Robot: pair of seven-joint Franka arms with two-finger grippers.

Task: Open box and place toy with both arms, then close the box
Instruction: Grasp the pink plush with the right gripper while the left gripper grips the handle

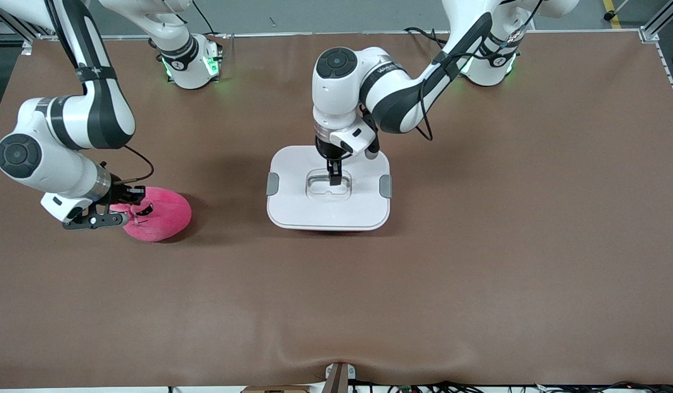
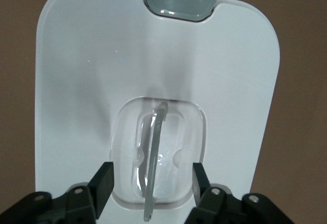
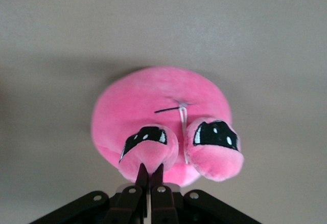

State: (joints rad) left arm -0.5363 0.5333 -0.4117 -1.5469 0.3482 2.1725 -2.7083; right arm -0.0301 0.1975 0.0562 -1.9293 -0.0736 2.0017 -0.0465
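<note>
- Front view: you are seeing the box (image 1: 328, 188) sitting mid-worktop (image 1: 478, 262), lid on. The left pincer (image 1: 334, 178) is dipping into its recessed handle (image 1: 329, 185); the toy (image 1: 157, 214) is lying toward the right arm's end.
- Left wrist view: your left pincer (image 2: 151, 182) fingers (image 2: 103, 179) are standing apart, straddling the upright clear handle (image 2: 153, 157).
- Right wrist view: your right pincer (image 3: 151, 175) is pinching together on the toy (image 3: 161, 124).
</note>
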